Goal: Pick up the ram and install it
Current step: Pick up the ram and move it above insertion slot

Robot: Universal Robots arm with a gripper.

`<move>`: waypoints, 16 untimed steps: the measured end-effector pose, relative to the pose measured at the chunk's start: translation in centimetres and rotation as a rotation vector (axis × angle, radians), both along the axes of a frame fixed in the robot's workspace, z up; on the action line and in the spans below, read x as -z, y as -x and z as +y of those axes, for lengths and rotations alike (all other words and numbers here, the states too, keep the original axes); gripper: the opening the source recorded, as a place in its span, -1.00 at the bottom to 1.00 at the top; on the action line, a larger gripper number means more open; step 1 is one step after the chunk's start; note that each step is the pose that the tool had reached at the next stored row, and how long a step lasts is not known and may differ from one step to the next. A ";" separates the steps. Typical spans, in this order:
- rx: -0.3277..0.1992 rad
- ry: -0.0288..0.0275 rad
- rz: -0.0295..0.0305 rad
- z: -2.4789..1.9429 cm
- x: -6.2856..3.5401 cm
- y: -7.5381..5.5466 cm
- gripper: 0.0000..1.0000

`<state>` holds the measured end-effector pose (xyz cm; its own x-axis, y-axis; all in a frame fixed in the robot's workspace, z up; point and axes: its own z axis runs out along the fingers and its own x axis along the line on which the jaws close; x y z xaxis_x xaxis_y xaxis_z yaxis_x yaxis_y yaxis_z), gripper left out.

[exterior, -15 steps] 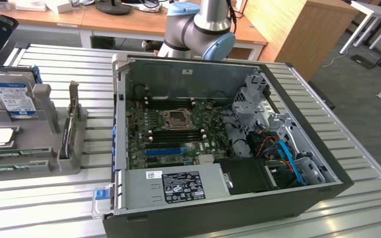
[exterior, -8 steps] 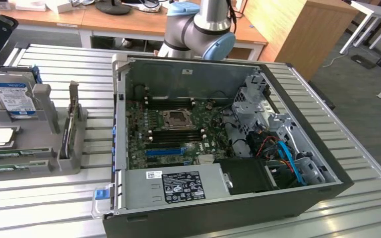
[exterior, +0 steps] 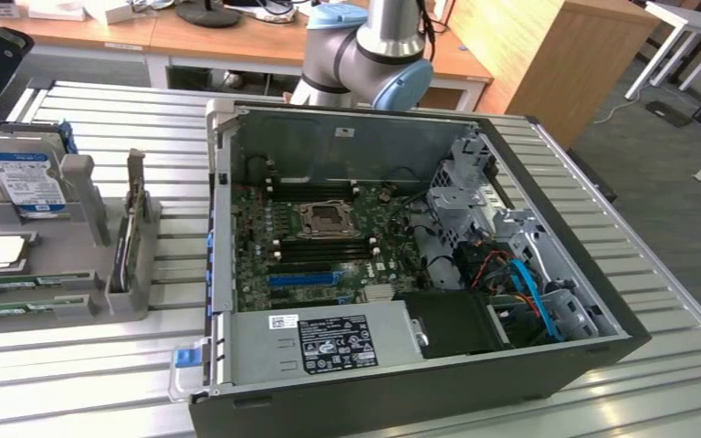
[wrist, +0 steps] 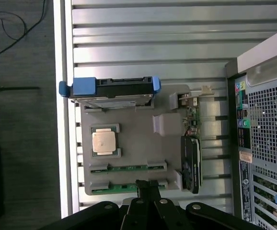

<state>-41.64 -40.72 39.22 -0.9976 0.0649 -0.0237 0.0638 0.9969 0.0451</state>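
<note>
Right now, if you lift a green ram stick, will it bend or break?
Probably stiff: the ram is a thin, straight board. Likely light, being so slim. Out of its holder slot it might tip, standing on edge.

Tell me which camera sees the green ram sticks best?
The wrist view: it looks straight down on both ram sticks, lying in the grey holder by the shut gripper. The exterior view shows the ram sticks at a slant near its left edge.
</note>
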 end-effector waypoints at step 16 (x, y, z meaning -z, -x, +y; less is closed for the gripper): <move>-0.170 0.0000 0.0000 0.00 0.00 0.0 -0.79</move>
